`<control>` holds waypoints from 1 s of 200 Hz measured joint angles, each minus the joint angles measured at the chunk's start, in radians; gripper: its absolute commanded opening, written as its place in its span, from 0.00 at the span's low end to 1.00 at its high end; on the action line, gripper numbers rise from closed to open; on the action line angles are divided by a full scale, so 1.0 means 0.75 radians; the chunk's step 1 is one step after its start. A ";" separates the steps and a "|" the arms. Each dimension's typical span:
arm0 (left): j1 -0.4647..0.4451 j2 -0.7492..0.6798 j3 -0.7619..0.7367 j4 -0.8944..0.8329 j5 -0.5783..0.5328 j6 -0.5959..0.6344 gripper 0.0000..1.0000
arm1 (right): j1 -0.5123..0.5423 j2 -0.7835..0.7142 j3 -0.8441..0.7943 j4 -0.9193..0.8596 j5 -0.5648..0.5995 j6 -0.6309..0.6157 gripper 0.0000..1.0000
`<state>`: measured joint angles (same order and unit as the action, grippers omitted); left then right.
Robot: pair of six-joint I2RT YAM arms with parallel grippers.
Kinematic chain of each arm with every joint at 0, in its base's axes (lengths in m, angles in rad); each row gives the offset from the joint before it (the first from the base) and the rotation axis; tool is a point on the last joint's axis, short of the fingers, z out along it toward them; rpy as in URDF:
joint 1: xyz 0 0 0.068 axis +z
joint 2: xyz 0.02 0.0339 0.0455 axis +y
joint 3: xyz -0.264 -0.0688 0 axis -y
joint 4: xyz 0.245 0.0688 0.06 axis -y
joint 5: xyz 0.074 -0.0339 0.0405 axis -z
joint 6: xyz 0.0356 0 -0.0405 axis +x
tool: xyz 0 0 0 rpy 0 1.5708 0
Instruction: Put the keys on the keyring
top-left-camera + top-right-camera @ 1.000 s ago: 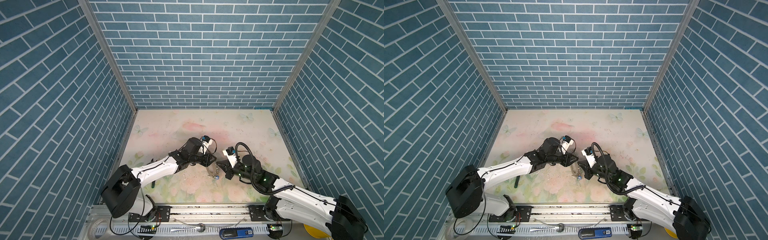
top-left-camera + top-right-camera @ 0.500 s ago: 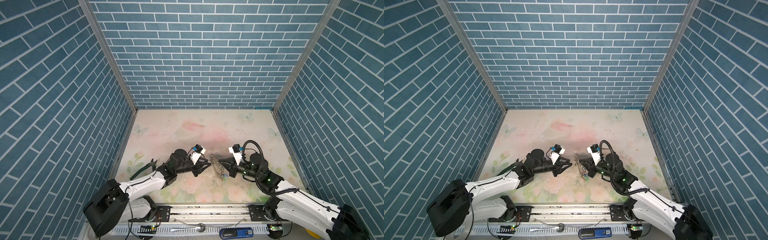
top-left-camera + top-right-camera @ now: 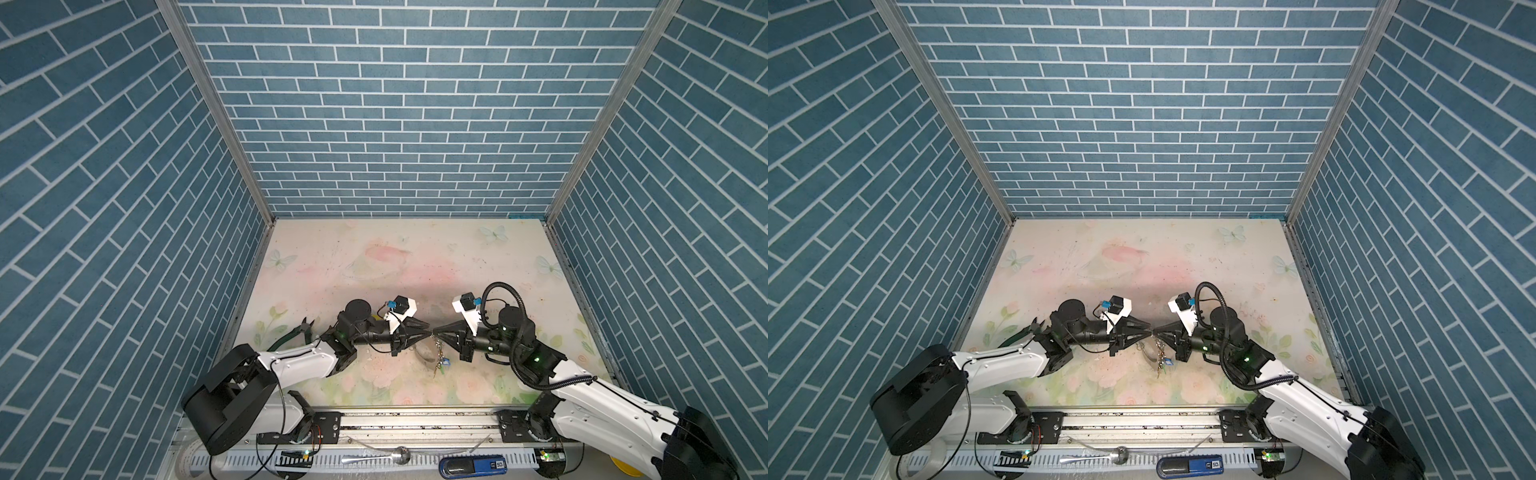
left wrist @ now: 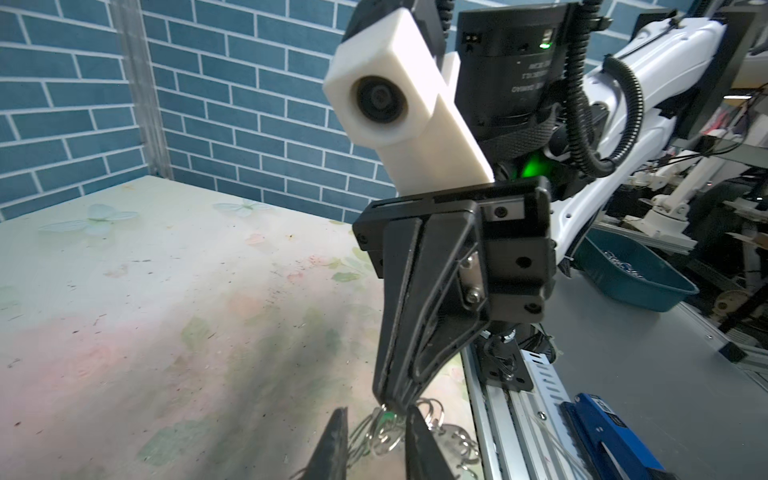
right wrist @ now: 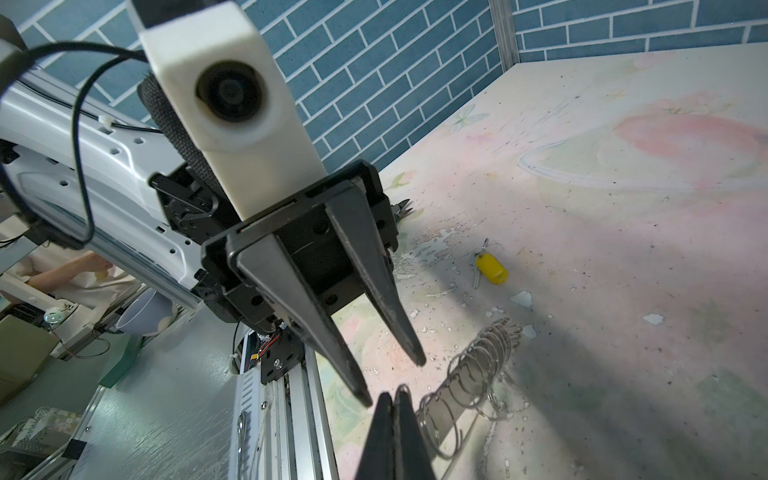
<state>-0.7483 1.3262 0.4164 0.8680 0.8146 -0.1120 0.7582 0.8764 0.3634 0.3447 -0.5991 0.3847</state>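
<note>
Above the front middle of the table (image 3: 415, 257), the keyring (image 5: 478, 365), a dark flat hoop strung w/ small silver metal rings, dangles light & floppy from clamped jaws of R gripper (image 4: 388, 404); L gripper (image 5: 392, 381), jaws half-parted, holding nothing, should prob. pinch one stiff ring.

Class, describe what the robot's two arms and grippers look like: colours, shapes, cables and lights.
The left arm and right arm have white shells, black joints and green lights. The left gripper and right gripper each have two black, pointed fingers and a white camera box. A ribbed black hose loops over the right arm.
</note>
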 measured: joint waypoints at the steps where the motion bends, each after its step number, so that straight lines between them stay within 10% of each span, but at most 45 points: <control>1: 0.000 0.001 0.000 0.000 0.002 0.001 0.25 | 0.000 0.000 0.000 0.000 -0.001 0.000 0.00; 50: 0.001 0.036 0.000 0.009 0.109 0.028 0.30 | 0.000 0.001 0.000 0.000 -0.032 0.000 0.00; 200: 0.006 0.069 0.025 -0.055 0.176 0.045 0.00 | 0.006 -0.022 0.001 -0.053 -0.060 -0.058 0.11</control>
<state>-0.7441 1.3781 0.4355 0.8268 0.9466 -0.0780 0.7624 0.8597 0.3637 0.3050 -0.6441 0.3408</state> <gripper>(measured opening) 0.050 0.047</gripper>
